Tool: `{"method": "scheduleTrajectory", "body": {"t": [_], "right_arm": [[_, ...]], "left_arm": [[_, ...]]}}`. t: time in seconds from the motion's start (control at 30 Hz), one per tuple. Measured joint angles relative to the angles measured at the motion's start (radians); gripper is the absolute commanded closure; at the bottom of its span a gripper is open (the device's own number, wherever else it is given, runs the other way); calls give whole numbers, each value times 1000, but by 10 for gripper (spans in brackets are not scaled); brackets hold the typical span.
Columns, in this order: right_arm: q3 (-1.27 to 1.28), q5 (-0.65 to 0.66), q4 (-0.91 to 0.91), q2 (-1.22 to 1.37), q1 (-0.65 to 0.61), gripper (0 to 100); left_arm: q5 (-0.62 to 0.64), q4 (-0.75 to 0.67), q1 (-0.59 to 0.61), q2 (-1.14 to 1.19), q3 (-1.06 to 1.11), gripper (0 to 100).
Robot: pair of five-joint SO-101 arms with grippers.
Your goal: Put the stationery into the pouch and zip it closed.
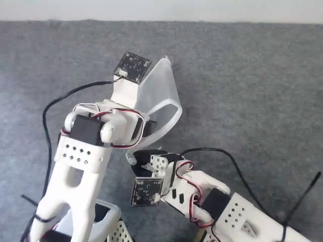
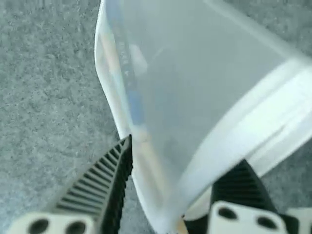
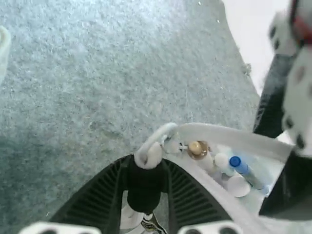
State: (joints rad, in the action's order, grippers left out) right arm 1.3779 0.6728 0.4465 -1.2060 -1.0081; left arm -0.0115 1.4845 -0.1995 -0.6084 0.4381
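Translucent pouch (image 1: 160, 93) over grey felt table (image 1: 252, 75), left gripper (image 2: 183, 158) open around its body, right gripper (image 3: 146, 162) pinching the zip pull (image 3: 148, 152) at its open mouth, pens (image 3: 242, 166) inside.

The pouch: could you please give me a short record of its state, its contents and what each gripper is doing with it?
pouch: translucent, held up on edge over the grey cloth
left gripper: open around the pouch, one finger on each side of its wall
right gripper: shut on the zip pull at the pouch's mouth
stationery: inside the pouch, a blue-capped pen among the ends at the mouth
zip: mouth open at this end, not yet closed
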Motion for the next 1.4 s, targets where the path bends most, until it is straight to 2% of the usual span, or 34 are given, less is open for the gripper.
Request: {"method": "scheduleTrajectory", "body": {"t": [0.17,0.4,0.57,0.73,1.07,1.27,1.4], "right_arm": [[0,0,26,-84,0,993],[0,0,126,-222,25,993],[0,-32,140,-322,52,993],[-28,-103,140,-399,127,993],[-158,-259,140,-414,319,993],[-199,-282,140,-416,324,993],[-232,-282,209,-416,322,993]], "left_arm": [[0,34,0,-31,-46,754],[-2,34,3,-236,-51,754],[-2,48,66,-353,-52,754],[-2,51,106,-460,-32,754],[-2,3,106,-588,107,753],[-38,2,-17,-600,169,753],[-38,2,-97,-600,184,753]]}}
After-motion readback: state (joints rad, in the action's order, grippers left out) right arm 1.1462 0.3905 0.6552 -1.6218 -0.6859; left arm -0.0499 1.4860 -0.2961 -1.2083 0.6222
